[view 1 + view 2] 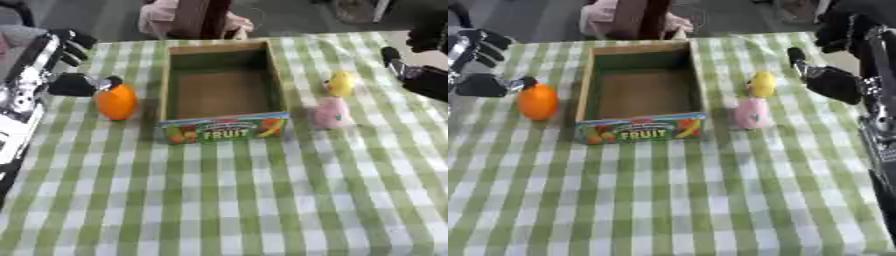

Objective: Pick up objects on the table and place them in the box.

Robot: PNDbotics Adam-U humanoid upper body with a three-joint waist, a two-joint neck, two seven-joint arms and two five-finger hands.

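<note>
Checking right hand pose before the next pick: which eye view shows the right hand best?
Right eye view: the right hand shows in the upper right beyond the yellow object, with wrist and forearm visible. The left eye view catches only part of it, cut by the right edge.

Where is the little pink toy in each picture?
Left eye view: the pink toy sits right of centre, beside the box's front right corner.
Right eye view: it sits nearer the middle.
Shared landmark: the yellow toy stands just behind it in both.
</note>
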